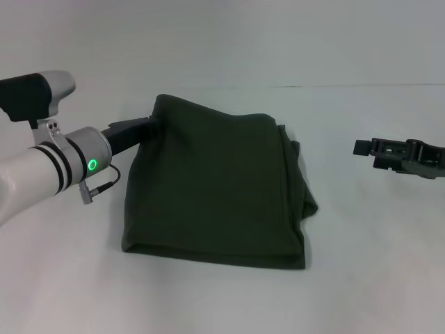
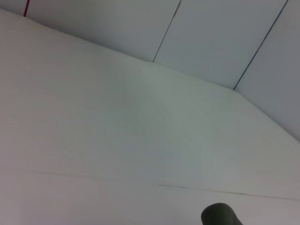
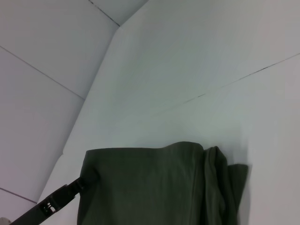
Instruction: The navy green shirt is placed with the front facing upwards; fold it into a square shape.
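Observation:
The navy green shirt [image 1: 215, 188] lies folded into a rough rectangle in the middle of the white table, plain cloth facing up, with loose layers bunched along its right side. My left gripper [image 1: 148, 127] reaches in from the left to the shirt's far left corner. That corner stands raised and the cloth hides the fingertips, so the gripper looks shut on it. The right wrist view shows the shirt [image 3: 154, 187] with the left gripper [image 3: 79, 185] at its edge. A dark bit of the shirt [image 2: 221, 215] shows in the left wrist view. My right gripper [image 1: 365, 147] hovers apart, right of the shirt.
The white table [image 1: 222, 299] stretches all around the shirt. Pale wall panels [image 3: 42, 93] rise behind the table's far edge.

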### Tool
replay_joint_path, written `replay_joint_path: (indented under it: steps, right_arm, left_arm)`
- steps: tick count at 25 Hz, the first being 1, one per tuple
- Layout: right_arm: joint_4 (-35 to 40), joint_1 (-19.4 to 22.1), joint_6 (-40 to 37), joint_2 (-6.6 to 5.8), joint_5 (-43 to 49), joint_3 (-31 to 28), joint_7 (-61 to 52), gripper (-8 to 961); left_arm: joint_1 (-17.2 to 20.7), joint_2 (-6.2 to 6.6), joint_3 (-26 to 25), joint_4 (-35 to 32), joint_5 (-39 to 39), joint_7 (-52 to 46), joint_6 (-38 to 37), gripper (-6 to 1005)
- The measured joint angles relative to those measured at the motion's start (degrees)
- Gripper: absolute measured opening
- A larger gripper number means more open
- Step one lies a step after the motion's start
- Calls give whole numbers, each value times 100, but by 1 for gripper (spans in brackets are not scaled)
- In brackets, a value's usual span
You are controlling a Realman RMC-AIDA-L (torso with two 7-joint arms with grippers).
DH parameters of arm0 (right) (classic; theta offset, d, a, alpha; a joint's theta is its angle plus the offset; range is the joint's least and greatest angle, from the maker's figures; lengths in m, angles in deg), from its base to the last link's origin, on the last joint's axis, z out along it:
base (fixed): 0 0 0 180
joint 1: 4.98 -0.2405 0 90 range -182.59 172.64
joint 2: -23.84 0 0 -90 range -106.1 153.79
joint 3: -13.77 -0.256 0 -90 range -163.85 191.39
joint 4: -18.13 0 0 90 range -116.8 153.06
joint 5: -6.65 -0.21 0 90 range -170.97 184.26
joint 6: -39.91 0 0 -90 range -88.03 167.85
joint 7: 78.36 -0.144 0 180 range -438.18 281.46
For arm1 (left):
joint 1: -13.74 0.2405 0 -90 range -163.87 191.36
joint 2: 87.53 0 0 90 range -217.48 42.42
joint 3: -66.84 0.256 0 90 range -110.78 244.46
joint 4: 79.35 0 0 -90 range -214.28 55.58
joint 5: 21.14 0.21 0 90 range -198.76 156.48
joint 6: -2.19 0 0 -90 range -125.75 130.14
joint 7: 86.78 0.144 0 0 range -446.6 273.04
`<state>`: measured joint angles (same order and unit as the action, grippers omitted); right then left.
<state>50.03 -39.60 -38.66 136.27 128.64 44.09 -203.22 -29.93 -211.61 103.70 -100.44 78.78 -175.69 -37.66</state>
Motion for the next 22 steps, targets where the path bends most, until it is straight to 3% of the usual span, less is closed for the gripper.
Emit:
replay_joint_path:
  steps: [8, 15, 19, 22]
  right_arm:
    - [0, 4, 0, -17, -7, 0, 6, 904]
    - [15, 23, -6, -47, -15, -31, 6, 902]
    - [44, 50, -46, -99, -47, -53, 18, 903]
    - [46, 62, -57, -130, -61, -72, 53, 904]
  left_arm:
    - [323, 18, -10, -385, -226, -252, -363, 130]
    - [947, 6, -51, -1203, -425, -783, -567, 386]
    - [1308, 6, -77, -1548, -656, -819, -1170, 580]
    - [1458, 7, -78, -1701, -712, -814, -1637, 644]
